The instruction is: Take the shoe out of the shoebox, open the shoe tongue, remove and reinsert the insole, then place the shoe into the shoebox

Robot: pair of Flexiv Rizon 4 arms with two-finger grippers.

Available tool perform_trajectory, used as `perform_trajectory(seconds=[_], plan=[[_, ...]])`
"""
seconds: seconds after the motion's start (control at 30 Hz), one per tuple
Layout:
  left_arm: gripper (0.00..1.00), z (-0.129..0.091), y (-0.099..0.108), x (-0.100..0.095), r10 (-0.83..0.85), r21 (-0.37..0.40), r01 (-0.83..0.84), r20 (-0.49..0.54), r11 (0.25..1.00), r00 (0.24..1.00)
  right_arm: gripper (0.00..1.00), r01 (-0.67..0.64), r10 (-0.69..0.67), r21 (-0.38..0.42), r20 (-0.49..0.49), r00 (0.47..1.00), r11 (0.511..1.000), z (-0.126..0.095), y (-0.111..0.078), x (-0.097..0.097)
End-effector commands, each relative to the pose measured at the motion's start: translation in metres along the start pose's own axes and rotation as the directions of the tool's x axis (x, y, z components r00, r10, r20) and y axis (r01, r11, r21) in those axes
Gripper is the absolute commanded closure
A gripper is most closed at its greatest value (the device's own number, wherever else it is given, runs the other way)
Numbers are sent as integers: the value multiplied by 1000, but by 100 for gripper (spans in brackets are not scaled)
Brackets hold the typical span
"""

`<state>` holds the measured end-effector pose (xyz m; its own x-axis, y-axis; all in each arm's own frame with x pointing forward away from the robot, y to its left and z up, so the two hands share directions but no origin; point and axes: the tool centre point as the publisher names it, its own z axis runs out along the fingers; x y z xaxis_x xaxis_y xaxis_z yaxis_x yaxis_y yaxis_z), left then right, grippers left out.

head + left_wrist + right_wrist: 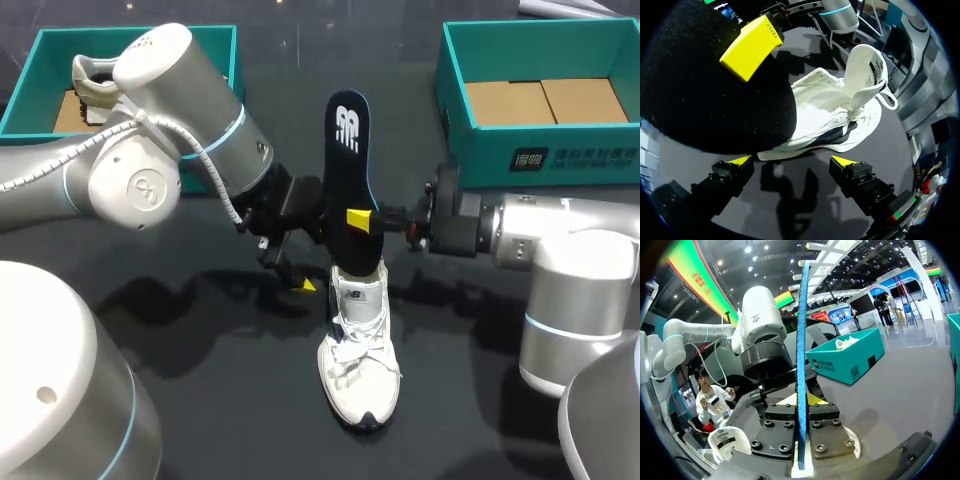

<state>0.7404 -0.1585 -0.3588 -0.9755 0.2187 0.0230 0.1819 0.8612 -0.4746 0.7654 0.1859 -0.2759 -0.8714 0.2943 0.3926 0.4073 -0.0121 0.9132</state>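
Observation:
A white shoe (360,372) stands on the black table, toe toward the near edge. A black insole (348,170) rises upright out of its heel opening. My right gripper (360,222) is shut on the insole's middle; in the right wrist view the insole (801,340) shows edge-on, pinched by that gripper (801,401). My left gripper (290,266) hangs open just left of the shoe's heel, holding nothing. In the left wrist view the shoe (840,117) lies ahead of the open left gripper (791,162), its tongue (867,67) lifted, and the insole (705,85) looms close.
A teal shoebox (215,50) at the back left holds another shoe (92,82). A second teal shoebox (520,150) at the back right shows only its cardboard floor. The left arm's wrist (760,340) stands just left of the insole.

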Motion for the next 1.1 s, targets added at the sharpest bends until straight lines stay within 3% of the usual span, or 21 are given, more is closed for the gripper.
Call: perform_trajectory(seconds=[0.03,1.1], plan=[[0,1,0,0,0,-3,0,0,1000,1000,100,-3,3,-4,-9,1000,1000,0,-4,0],[0,1,0,0,0,-3,0,0,1000,1000,100,-40,41,12,-85,996,999,-3,-23,-4]])
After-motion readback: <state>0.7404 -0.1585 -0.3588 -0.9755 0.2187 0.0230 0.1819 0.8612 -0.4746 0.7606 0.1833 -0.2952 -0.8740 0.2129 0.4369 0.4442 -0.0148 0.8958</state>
